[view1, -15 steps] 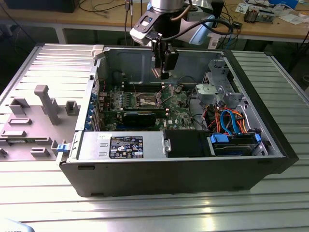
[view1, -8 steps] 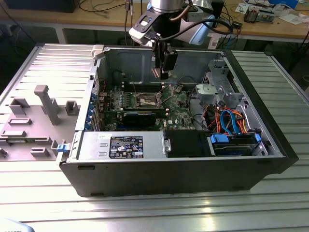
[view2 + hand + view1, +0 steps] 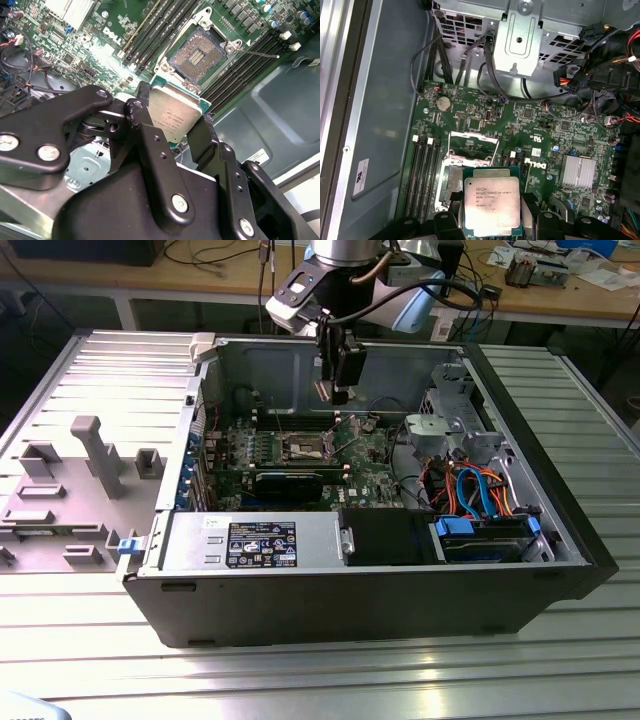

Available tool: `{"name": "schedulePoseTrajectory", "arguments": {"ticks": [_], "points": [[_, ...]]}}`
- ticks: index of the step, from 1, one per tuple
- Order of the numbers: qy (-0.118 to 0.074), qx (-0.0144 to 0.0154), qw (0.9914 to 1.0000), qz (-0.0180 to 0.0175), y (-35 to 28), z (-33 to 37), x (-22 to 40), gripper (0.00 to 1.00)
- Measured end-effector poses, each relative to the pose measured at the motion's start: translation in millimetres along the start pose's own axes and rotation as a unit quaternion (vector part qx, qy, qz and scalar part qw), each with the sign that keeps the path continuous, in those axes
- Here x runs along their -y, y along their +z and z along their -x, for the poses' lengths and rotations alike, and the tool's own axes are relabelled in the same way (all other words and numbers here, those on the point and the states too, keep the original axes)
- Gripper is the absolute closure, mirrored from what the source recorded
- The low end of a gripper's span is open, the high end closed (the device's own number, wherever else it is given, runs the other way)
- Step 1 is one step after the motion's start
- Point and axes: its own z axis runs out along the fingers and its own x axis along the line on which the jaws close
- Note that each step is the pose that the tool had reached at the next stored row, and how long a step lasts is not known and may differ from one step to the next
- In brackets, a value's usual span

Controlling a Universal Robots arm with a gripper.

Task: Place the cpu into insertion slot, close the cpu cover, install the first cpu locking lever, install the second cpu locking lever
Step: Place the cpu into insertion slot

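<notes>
The cpu (image 3: pixel 175 111), a flat square chip with a silvery top, is clamped by two opposite edges between my gripper's (image 3: pixel 172 125) black fingers (image 3: pixel 142 122). It hangs level above the green motherboard, apart from the insertion slot (image 3: pixel 200 52), whose tan contact field lies bare. In the first wrist view the cpu (image 3: pixel 491 200) covers most of the insertion slot (image 3: pixel 454 182), and the cpu cover (image 3: pixel 472 135) stands open as a silver frame just beyond it. A thin lever rod (image 3: pixel 260 52) sticks out from the socket's side. In the exterior view my gripper (image 3: pixel 337 392) hovers over the insertion slot (image 3: pixel 303 448).
The open computer case (image 3: pixel 360 590) lies on a ribbed metal table. Black memory slots (image 3: pixel 165 25) flank the socket. A finned heatsink (image 3: pixel 577 171), cable bundles (image 3: pixel 600 85) and a metal drive cage (image 3: pixel 455 420) crowd one side. A grey fixture plate (image 3: pixel 70 480) lies at the exterior view's left.
</notes>
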Motion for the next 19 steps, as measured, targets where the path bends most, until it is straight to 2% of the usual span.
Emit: {"name": "schedulePoseTrajectory", "arguments": {"ticks": [13,14,17,19], "points": [[0.029,0.0005,0.99958,-0.0014,0.6,0.0,0.0,0.45],[0.041,0.0007,0.99918,-0.0019,0.9,0.0,0.0,0.45],[0.059,0.0009,0.99825,-0.0028,1.3,0.0,0.1,0.45],[0.07,-0.0004,0.99753,-0.0031,1.6,0.0,0.0,0.45]]}}
